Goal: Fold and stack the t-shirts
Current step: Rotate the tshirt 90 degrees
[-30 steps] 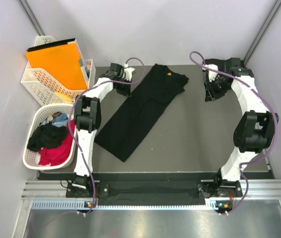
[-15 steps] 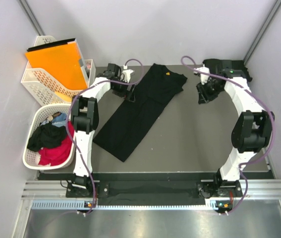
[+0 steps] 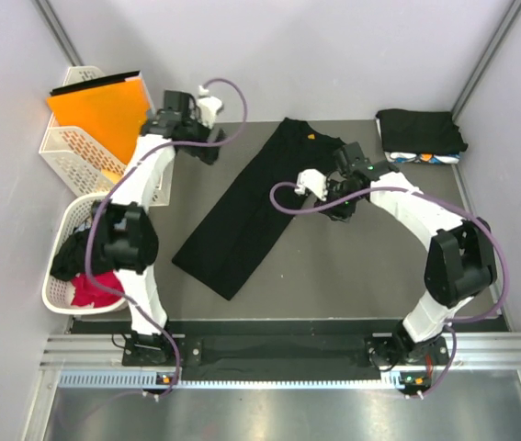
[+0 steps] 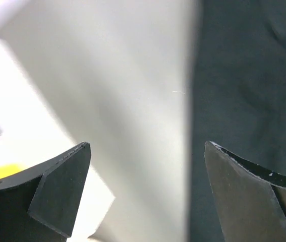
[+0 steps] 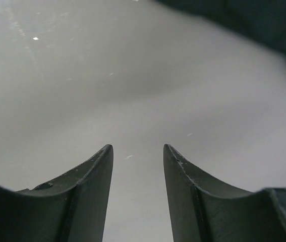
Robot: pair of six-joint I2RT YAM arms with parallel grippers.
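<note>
My left gripper, which was shut at the left edge of the black t-shirt a second ago, has pulled back to the far left corner beside the orange folder. My right gripper has swung in from the far right corner to just right of the shirt's upper half, uncovering a folded stack there. The shirt lies diagonally mid-table, folded lengthwise. Only the overhead view shows the basket of loose shirts at left. The wrist views settle the jaws: left wide apart and empty, dark cloth to its right; right partly apart, empty, over bare table.
</note>
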